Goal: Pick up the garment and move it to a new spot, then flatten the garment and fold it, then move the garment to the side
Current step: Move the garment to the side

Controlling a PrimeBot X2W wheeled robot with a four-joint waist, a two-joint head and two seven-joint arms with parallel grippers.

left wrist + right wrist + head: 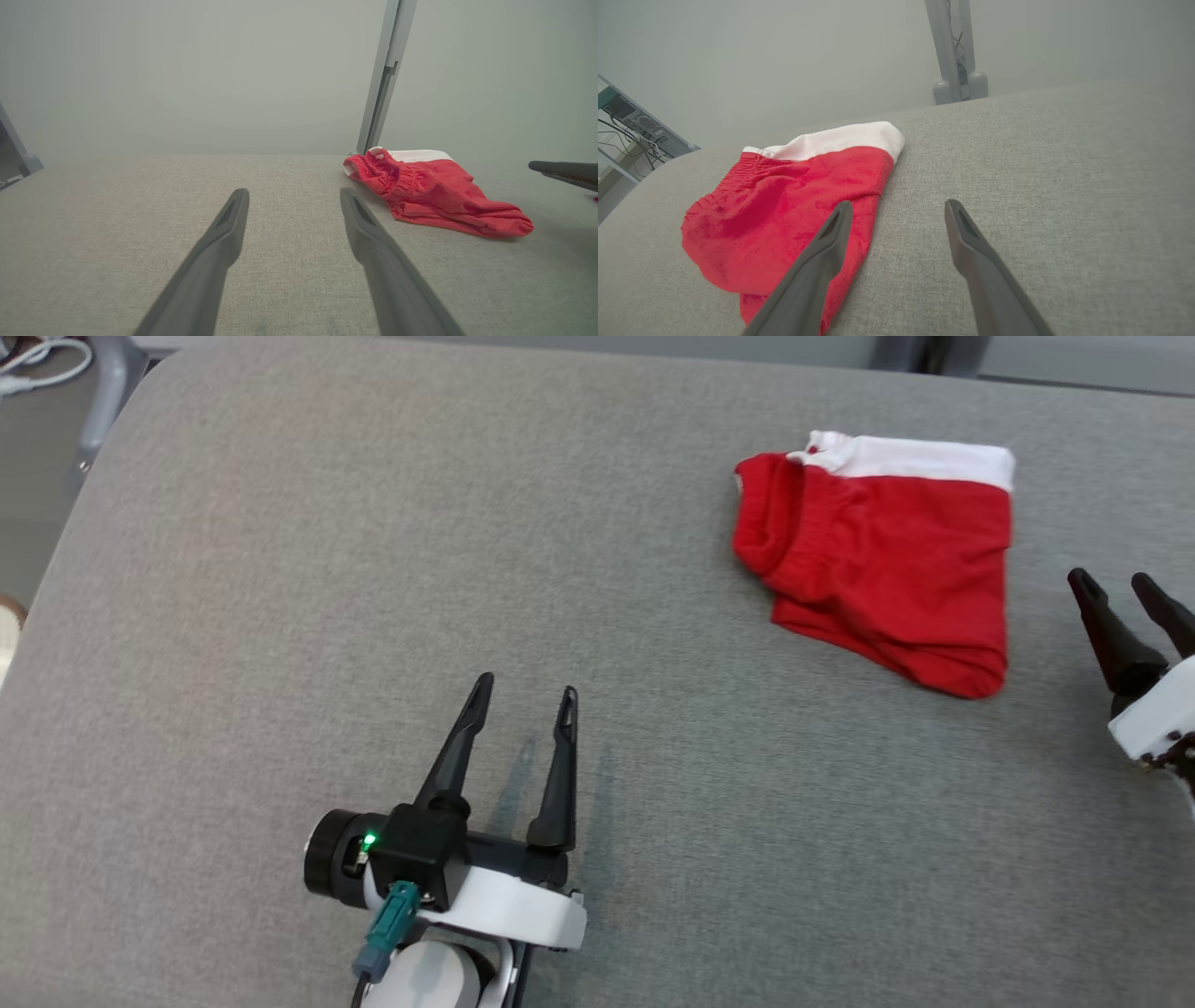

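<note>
The garment [882, 560] is a pair of red shorts with a white band, folded into a compact rectangle on the far right of the grey table [373, 569]. My left gripper [525, 695] hovers open over the table's near middle, well left of the garment [434, 198], nothing between its fingers. At the right edge of the head view my right gripper [1111, 583] stands open just right of the garment. In the right wrist view the right gripper [896, 207] is open, its left finger [822, 261] over the garment's [784, 210] edge.
Grey fabric covers the whole table, with rounded corners at the far left. A grey metal post [385, 74] rises behind the table beyond the garment. A stand base [957, 84] and a rack with cables [630, 126] lie past the far edge.
</note>
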